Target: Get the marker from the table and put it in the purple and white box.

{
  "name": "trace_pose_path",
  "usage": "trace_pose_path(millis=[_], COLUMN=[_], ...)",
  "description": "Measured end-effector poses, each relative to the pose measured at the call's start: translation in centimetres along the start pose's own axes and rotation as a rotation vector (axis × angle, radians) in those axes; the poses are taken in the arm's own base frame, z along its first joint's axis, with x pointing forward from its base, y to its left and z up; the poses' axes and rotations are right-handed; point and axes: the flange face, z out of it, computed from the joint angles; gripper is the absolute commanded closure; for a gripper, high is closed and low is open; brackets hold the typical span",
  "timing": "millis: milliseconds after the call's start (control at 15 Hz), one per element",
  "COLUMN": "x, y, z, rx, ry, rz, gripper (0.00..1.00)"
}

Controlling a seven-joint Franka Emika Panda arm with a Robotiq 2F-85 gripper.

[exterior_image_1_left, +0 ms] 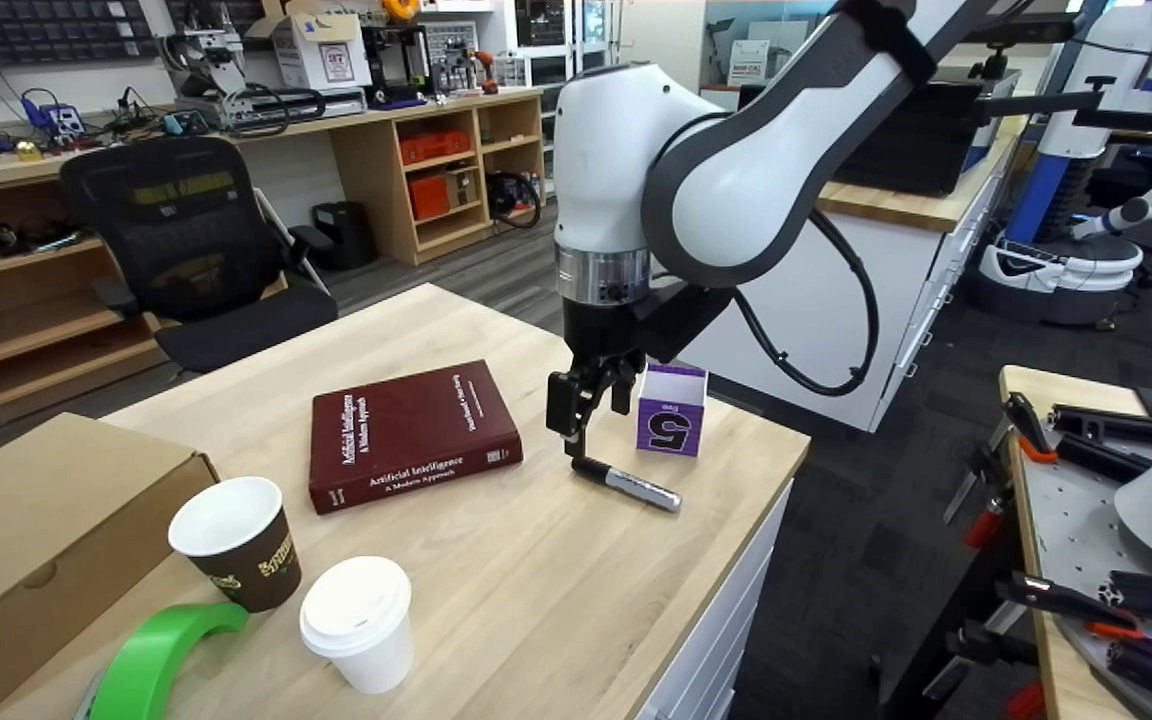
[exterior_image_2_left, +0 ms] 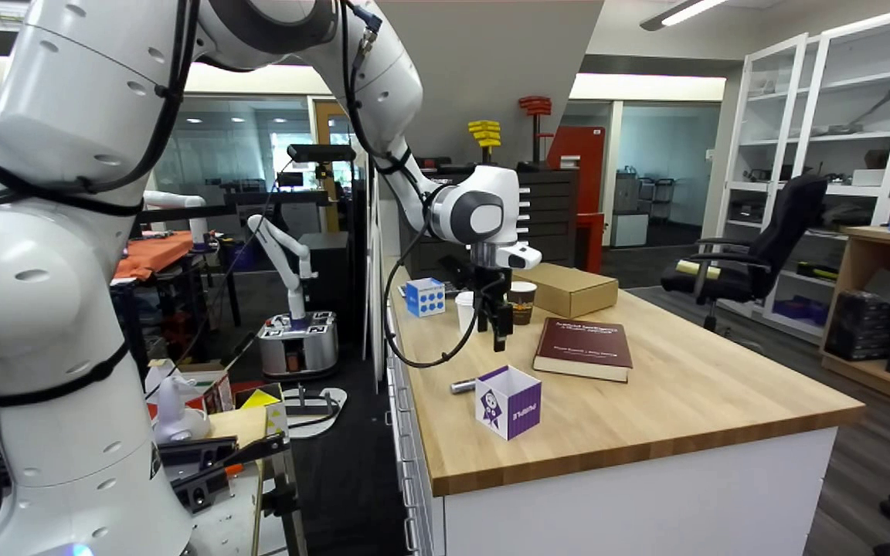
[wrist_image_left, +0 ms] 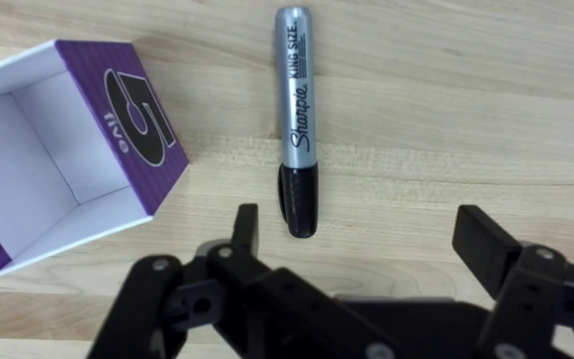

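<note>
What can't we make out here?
Marker: cap end hidden by the purple box, in an exterior view.
Same box: cut off by the wrist view's left edge.
White cup: inside hidden by lid, in an exterior view.
Green object: cut off by an exterior view's bottom edge.

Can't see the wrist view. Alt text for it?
A marker lies ungripped on the wooden table, black cap toward the open gripper at the bottom. At frame left, partly cut off, the purple and white box shows its open top with nothing visible inside.
</note>
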Motion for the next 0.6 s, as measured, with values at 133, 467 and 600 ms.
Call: trace_pose_path(millis=[133, 467, 600], x=[-0.1, -0.5, -0.6], y=[0.3, 0.6, 0.7], z=[0.6, 1.8, 2.3], rx=[0.001, 0.007, 0.009], ry=[-0.012, -0.039, -0.050], rz=[0.007, 0.014, 0.012], gripper=[0.00, 0.00, 0.00])
